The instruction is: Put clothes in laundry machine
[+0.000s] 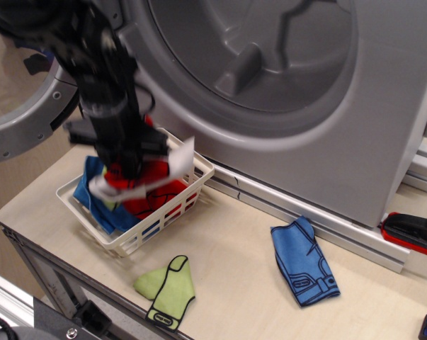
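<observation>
My gripper (126, 168) is just above the white lattice basket (158, 227) at the left, blurred by motion. It is shut on a bundle of clothes: a red garment (155, 193) and a white piece (182, 157) sticking out to the right; blue cloth (91, 190) lies in the basket at the left. The bundle's lower part still hangs inside the basket. A blue garment (305, 266) and a light green garment (168, 286) lie flat on the table. The silver laundry machine (386, 106) fills the back, with its grey drum (270, 49) open and its door (18, 124) swung out to the left.
A red and black object (414, 231) lies at the right by the machine's metal base rail (312, 219). The table's front edge runs close below the green garment. The arm's dark links rise from the gripper to the top left.
</observation>
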